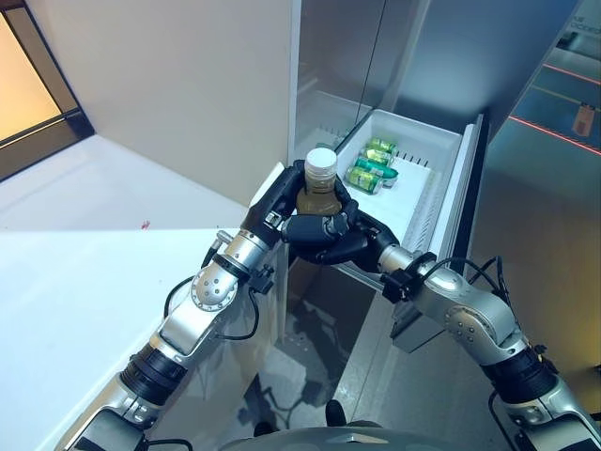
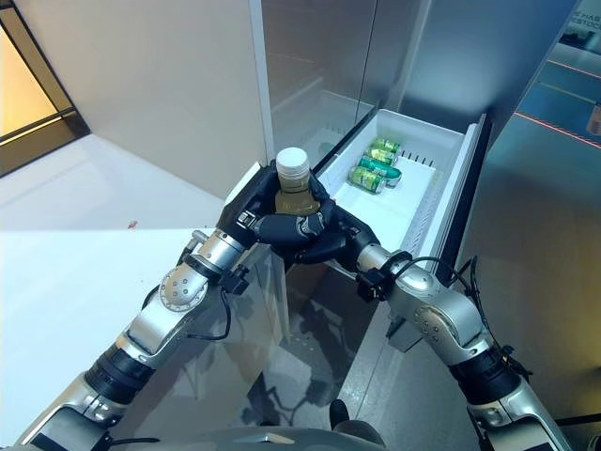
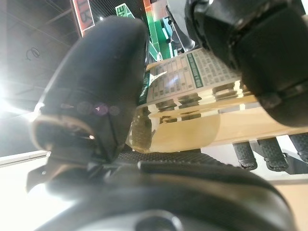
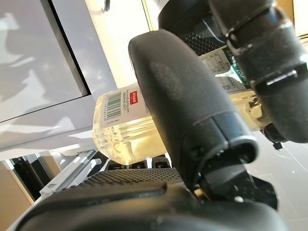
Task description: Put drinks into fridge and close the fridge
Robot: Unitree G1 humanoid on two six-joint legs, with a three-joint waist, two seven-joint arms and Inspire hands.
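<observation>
Fingers (image 1: 319,230) of both hands curled round bottle (image 1: 319,188), held upright at view centre, near drawer (image 1: 451,178) front corner. Left hand (image 1: 282,202); right hand (image 1: 338,240). Cans (image 1: 371,169) lie at 1 o'clock. Step judged: handover/transfer. Next: one hand released, bottle carried to 1 o'clock, laid in drawer.

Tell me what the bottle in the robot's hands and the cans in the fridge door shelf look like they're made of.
The bottle looks like clear plastic: amber liquid shows through its wall, under a matte white cap. The green cans look like printed metal, with glossy highlights. The door shelf looks like smooth white plastic. Both hands, left hand and right hand, clasp the bottle.
</observation>
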